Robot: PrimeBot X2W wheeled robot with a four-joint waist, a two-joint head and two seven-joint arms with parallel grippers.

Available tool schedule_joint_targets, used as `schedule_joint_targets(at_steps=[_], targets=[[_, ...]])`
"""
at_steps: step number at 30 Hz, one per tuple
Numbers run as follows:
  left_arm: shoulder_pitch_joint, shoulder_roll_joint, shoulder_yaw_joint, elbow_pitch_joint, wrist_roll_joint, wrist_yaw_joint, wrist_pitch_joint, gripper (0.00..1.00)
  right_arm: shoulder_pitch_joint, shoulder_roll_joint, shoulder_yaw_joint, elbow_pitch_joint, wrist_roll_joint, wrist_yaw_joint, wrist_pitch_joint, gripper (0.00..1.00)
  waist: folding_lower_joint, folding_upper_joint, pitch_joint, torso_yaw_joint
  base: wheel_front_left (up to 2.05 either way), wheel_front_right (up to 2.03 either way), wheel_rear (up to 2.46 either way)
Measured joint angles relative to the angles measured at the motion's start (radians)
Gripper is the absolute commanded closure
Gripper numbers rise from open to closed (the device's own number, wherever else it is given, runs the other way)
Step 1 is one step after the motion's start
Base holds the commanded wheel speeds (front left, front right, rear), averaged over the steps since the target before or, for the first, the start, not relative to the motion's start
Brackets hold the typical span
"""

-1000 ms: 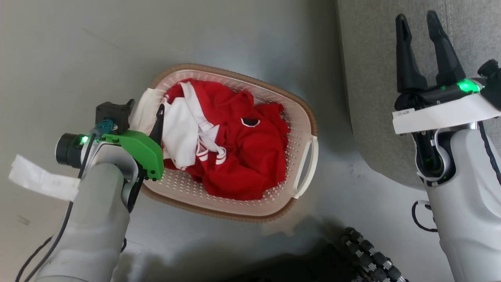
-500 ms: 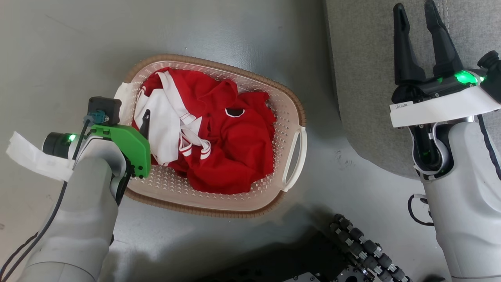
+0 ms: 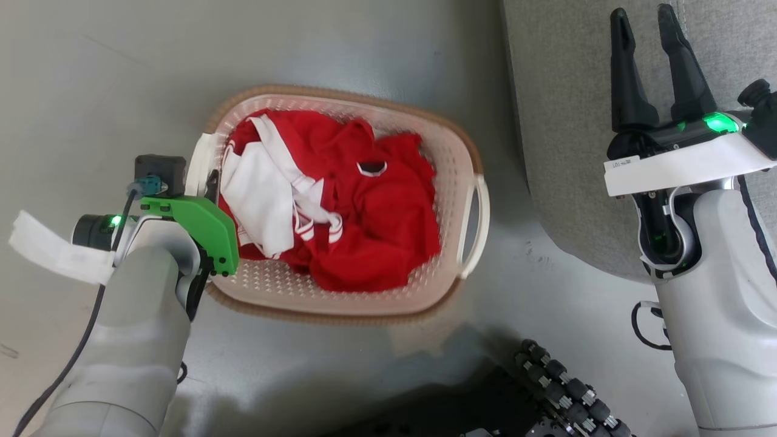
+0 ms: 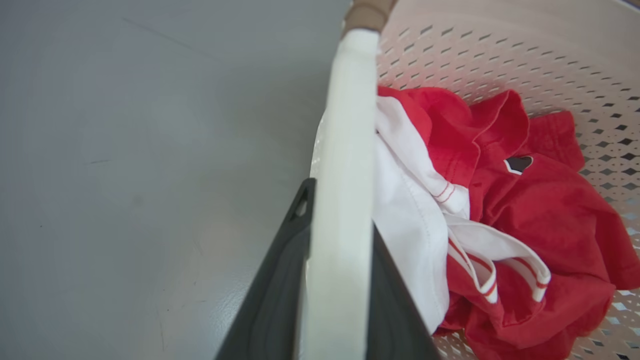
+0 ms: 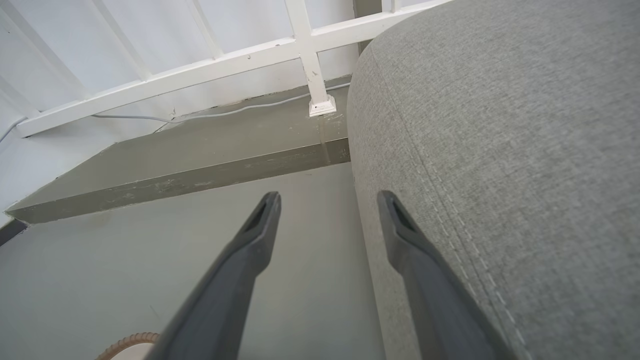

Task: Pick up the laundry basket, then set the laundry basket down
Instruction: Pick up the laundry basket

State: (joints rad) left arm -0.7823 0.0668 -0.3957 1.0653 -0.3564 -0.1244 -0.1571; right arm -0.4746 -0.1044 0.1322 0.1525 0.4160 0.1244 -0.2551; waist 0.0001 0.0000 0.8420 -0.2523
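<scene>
The grey floor (image 3: 364, 48) is the biggest thing. A grey couch (image 3: 564, 121) sits in the upper right. The laundry basket (image 3: 452, 182) is in the middle of the head view. It is stiff plastic, and I think it is light, since only soft red and white clothes (image 3: 376, 230) lie in it. Held by one side, it may tip. A white handle (image 4: 345, 150) is the best spot to hold. My left hand (image 4: 340, 210) is at the basket's left edge, pinched tight on that handle. My right hand (image 3: 642, 12) is well apart at the upper right, fingers spread, holding nothing.
</scene>
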Motion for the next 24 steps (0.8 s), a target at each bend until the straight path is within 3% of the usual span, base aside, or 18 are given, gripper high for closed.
schedule_joint_targets(at_steps=[24], targets=[[0.005, -0.023, 0.106, 0.034, -0.233, 0.001, -0.065, 1.0, 0.001, -0.013, 0.002, 0.004, 0.0, 0.0, 0.0, 0.0, -0.0001, 0.0, -0.059, 0.041, 0.0, 0.0, 0.0]])
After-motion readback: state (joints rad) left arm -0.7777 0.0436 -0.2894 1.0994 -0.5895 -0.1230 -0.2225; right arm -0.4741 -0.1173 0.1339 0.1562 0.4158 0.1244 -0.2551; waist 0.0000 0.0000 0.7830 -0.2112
